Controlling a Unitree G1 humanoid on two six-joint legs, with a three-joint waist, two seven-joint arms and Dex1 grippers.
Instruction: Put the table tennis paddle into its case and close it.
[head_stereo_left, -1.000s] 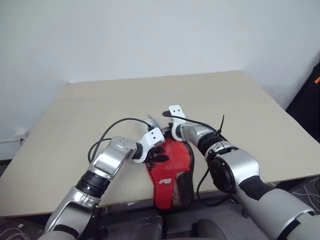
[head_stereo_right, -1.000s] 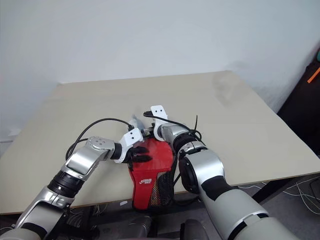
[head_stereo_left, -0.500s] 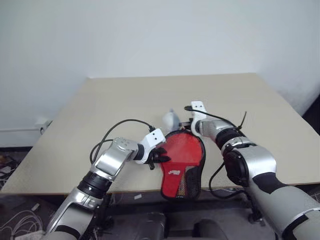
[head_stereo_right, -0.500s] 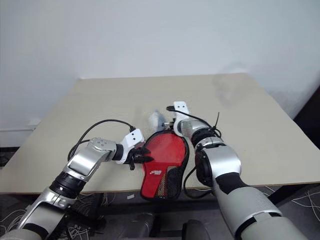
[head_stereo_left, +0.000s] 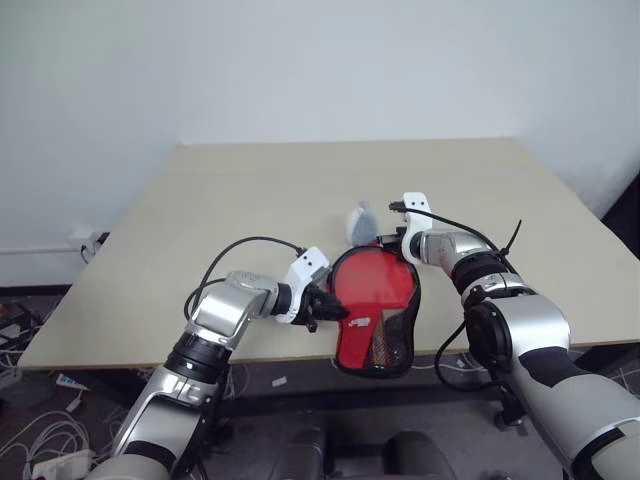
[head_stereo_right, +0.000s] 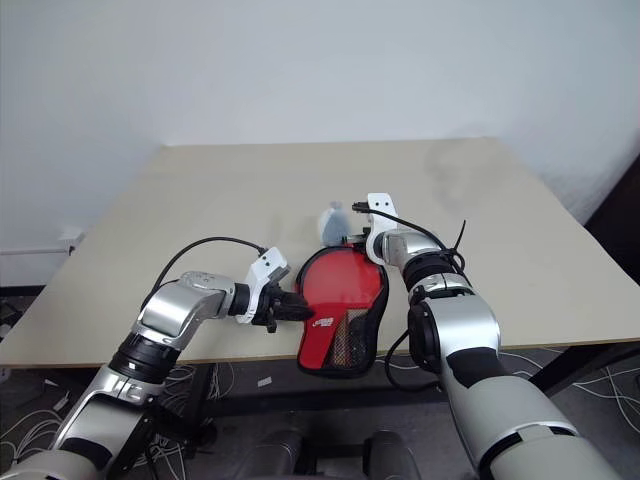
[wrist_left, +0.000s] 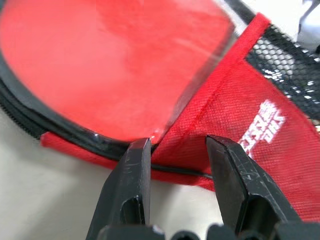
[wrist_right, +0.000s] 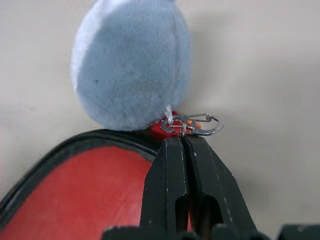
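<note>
Right gripper (wrist_right: 184, 142) was clenched, fingers pressed together at the case's far rim, pinching the zip pull where a small metal clip (wrist_right: 196, 124) hangs. The grey ball (wrist_right: 131, 65) sat just past the fingertips, tied to that clip by a short cord and resting on the table (head_stereo_left: 240, 200).

Left gripper (wrist_left: 177, 150) was part-way closed on the case (head_stereo_left: 372, 300), one finger either side of the red fabric edge at the near-left side, where the clear window meets the red mesh panel. Fingers (wrist_left: 131, 187) looked to be touching the fabric; a firm pinch can't be confirmed, but the edge sat between them.

Paddle (head_stereo_left: 370, 285) was inside the case: its red face showed through the clear plastic, ringed by the black zip edging. Handle end was hidden under the red fabric and mesh, couldn't tell how far in it sat.

Case lay clear side up at the table's near edge, round end on the tabletop, narrow mesh end hanging over the edge toward the robot. It sat between the two grippers, left at its side, right at its far tip. Whether the zip was fully shut couldn't be told
</note>
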